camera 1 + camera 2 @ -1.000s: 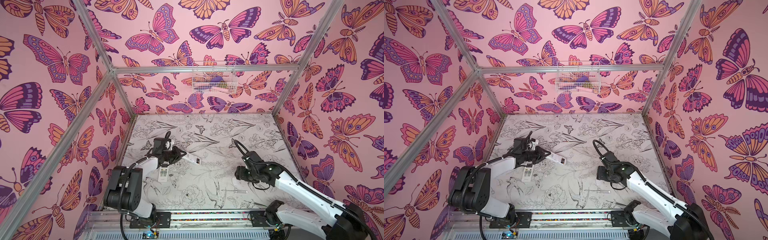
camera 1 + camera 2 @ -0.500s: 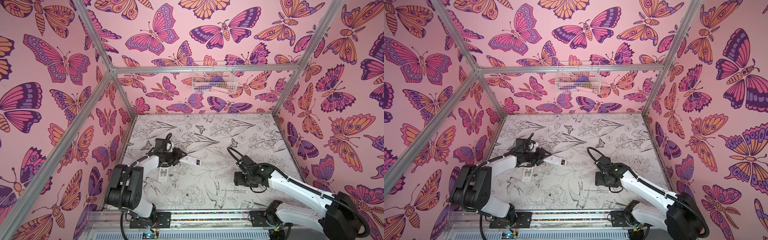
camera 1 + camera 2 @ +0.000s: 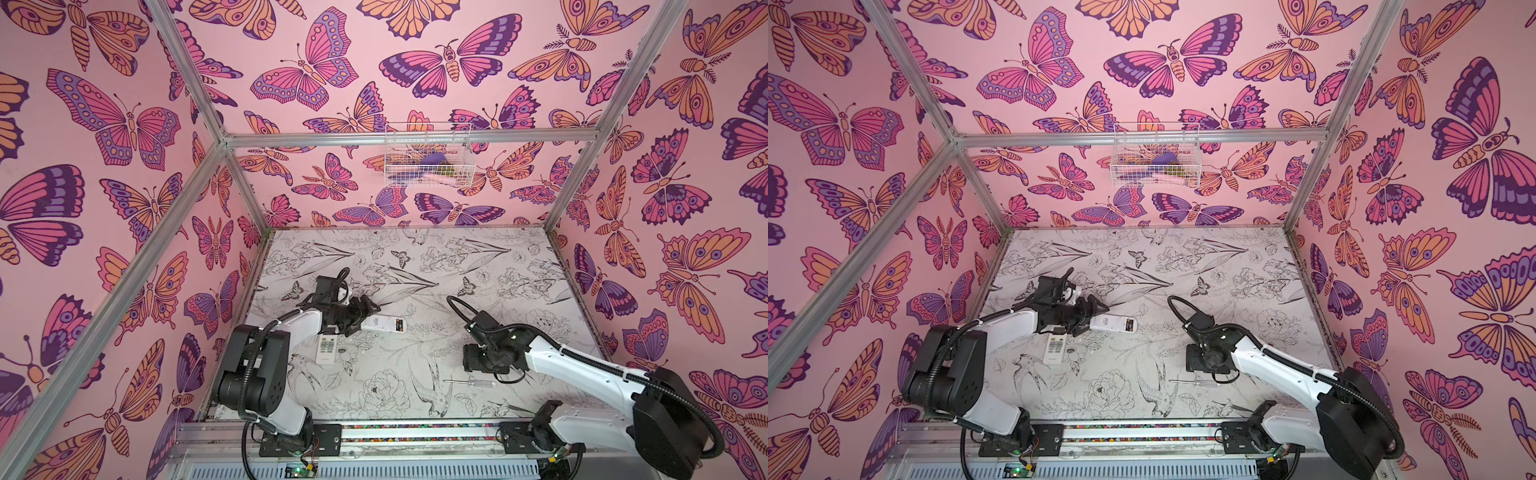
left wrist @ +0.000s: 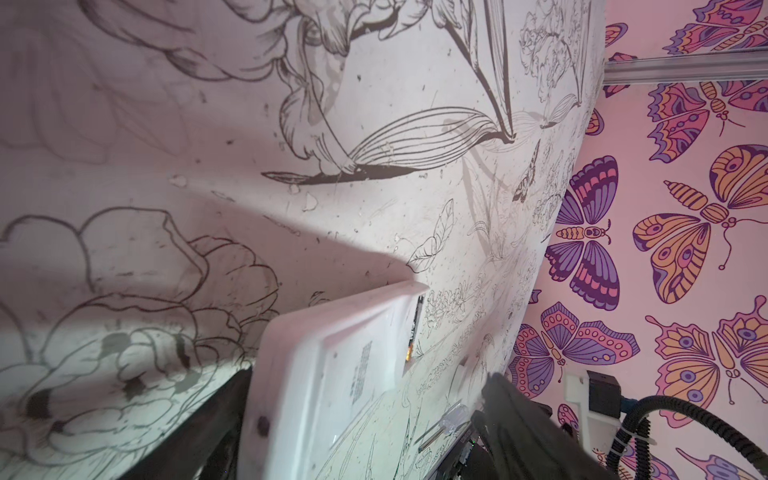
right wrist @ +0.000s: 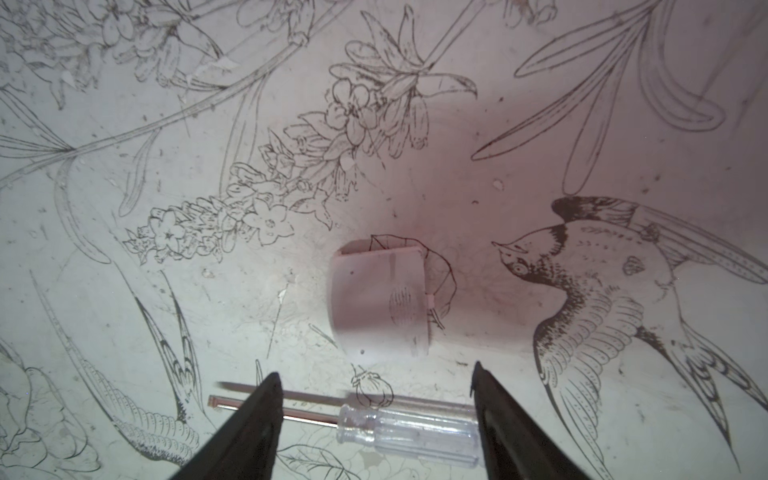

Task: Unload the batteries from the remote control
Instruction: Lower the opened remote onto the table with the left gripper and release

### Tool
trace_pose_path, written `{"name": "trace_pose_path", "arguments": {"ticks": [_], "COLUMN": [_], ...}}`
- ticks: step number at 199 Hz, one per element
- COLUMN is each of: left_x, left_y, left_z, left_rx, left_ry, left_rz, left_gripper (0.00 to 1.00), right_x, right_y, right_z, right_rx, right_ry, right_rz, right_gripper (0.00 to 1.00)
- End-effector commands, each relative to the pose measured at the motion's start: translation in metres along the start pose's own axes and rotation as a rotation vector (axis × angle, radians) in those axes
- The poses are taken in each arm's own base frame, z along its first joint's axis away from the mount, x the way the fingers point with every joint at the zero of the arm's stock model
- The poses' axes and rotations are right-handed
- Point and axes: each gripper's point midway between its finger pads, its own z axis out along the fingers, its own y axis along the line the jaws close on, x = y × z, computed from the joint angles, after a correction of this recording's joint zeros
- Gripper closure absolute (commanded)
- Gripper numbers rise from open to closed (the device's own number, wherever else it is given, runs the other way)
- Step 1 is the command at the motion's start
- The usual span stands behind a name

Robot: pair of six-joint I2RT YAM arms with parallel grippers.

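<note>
A white remote control (image 3: 380,323) lies back-up left of the table's middle. Its battery bay is open at the far end, where a black battery (image 3: 399,325) with a gold tip (image 4: 415,328) shows. My left gripper (image 3: 368,316) stands open around the remote's near end (image 4: 332,374). One finger (image 4: 224,411) lies against the remote and the other (image 4: 519,424) is well apart. My right gripper (image 5: 374,378) hangs open, pointing down over a clear-handled screwdriver (image 5: 407,432). The small white battery cover (image 5: 382,303) lies just beyond its fingertips.
A second white remote (image 3: 325,351), buttons up, lies near the left arm's elbow. The screwdriver (image 3: 469,382) rests near the front edge, right of middle. A wire basket (image 3: 428,158) hangs high on the back wall. Pink butterfly walls enclose the table.
My left gripper has opened from shut and let go of the remote's near end. My right gripper has turned downward and shifted toward the front, over the screwdriver.
</note>
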Motion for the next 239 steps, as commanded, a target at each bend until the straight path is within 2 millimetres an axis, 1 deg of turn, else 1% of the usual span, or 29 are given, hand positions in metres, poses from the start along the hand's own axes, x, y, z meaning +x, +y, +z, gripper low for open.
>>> {"name": "trace_pose_path", "arguments": {"ticks": [1, 19, 36, 50, 70, 91, 110, 136, 160, 168, 200, 225, 239], "left_x": [0.002, 0.005, 0.012, 0.013, 0.016, 0.018, 0.015, 0.009, -0.006, -0.008, -0.012, -0.020, -0.022], "left_y": [-0.002, -0.007, -0.022, -0.028, -0.029, -0.034, -0.026, -0.020, -0.012, -0.011, -0.018, -0.024, -0.028], "left_z": [0.002, 0.008, 0.012, 0.017, 0.024, 0.024, 0.024, 0.014, 0.001, -0.004, -0.018, -0.030, -0.036], "left_rx": [-0.008, -0.002, 0.025, 0.037, 0.031, 0.030, -0.007, -0.052, -0.057, -0.059, -0.023, -0.004, 0.015], "left_ry": [0.019, 0.039, 0.066, 0.086, 0.113, 0.118, 0.109, 0.066, 0.007, -0.004, -0.039, -0.068, -0.078], "left_rz": [0.013, 0.027, 0.079, 0.099, 0.099, 0.126, 0.110, 0.108, 0.079, 0.083, 0.129, 0.139, 0.154], "left_gripper": [0.11, 0.10, 0.08, 0.07, 0.06, 0.04, 0.02, 0.01, 0.00, 0.00, 0.00, 0.00, 0.00], "right_x": [0.007, 0.010, 0.011, 0.011, 0.010, 0.008, 0.005, 0.001, -0.007, -0.010, -0.024, -0.031, -0.035], "right_y": [0.000, -0.004, -0.005, -0.007, -0.011, -0.013, -0.019, -0.020, -0.025, -0.028, -0.033, -0.044, -0.045], "right_z": [0.008, 0.013, 0.015, 0.017, 0.019, 0.021, 0.024, 0.026, 0.027, 0.028, 0.029, 0.032, 0.029], "right_rx": [0.002, 0.021, 0.026, 0.041, 0.067, 0.085, 0.119, 0.122, 0.136, 0.136, 0.121, 0.141, 0.145], "right_ry": [0.030, 0.036, 0.044, 0.044, 0.035, 0.038, 0.030, 0.048, 0.040, 0.042, 0.040, 0.058, 0.065], "right_rz": [-0.006, -0.002, -0.008, -0.015, -0.003, -0.013, -0.020, -0.015, -0.018, -0.005, 0.009, 0.033, 0.023], "right_gripper": [0.28, 0.31, 0.32, 0.34, 0.35, 0.37, 0.39, 0.41, 0.44, 0.45, 0.46, 0.46, 0.46]}}
